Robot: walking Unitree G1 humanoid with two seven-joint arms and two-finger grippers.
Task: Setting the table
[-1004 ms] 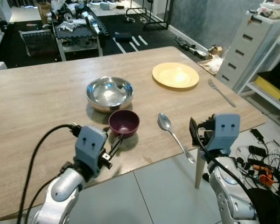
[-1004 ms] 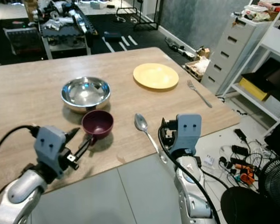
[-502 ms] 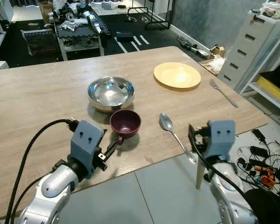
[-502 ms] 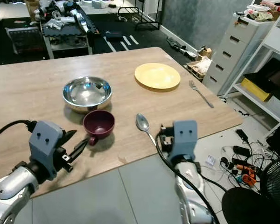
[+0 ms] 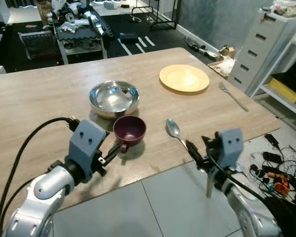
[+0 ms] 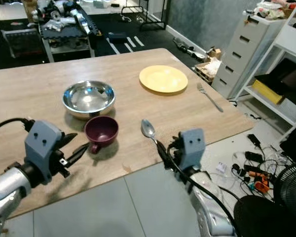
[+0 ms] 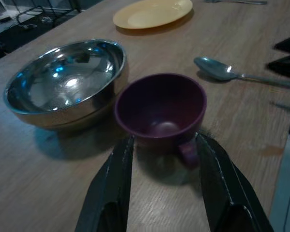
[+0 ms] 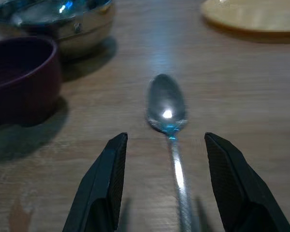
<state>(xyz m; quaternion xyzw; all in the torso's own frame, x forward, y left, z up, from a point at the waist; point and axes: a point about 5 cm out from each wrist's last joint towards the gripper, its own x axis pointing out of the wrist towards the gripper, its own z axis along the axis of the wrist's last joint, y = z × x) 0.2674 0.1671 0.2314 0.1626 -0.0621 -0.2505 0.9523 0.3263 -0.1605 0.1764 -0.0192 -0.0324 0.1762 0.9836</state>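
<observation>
A purple cup (image 5: 129, 130) stands on the wooden table (image 5: 39, 98) with its handle toward me. My left gripper (image 6: 78, 143) is open just short of it; in the left wrist view its fingers (image 7: 113, 183) flank the cup (image 7: 159, 108) and its handle without touching. A metal spoon (image 5: 180, 136) lies to the cup's right, handle toward the table edge. My right gripper (image 5: 192, 149) is open low over that handle, with the spoon (image 8: 166, 104) lying between and ahead of its fingers (image 8: 106, 179). A yellow plate (image 5: 184, 78) sits at the far right.
A steel bowl (image 5: 114, 97) stands just behind the cup. A fork (image 5: 233, 97) lies right of the plate near the table's right edge. White drawers (image 5: 259, 49) and loose cables (image 5: 278, 173) are on the right; a cluttered cart (image 5: 79, 29) stands beyond the table.
My right gripper has dropped and swung left, and its fingers now point at the spoon's handle. My left gripper has drawn back left from the cup's handle. The camera shifted slightly.
</observation>
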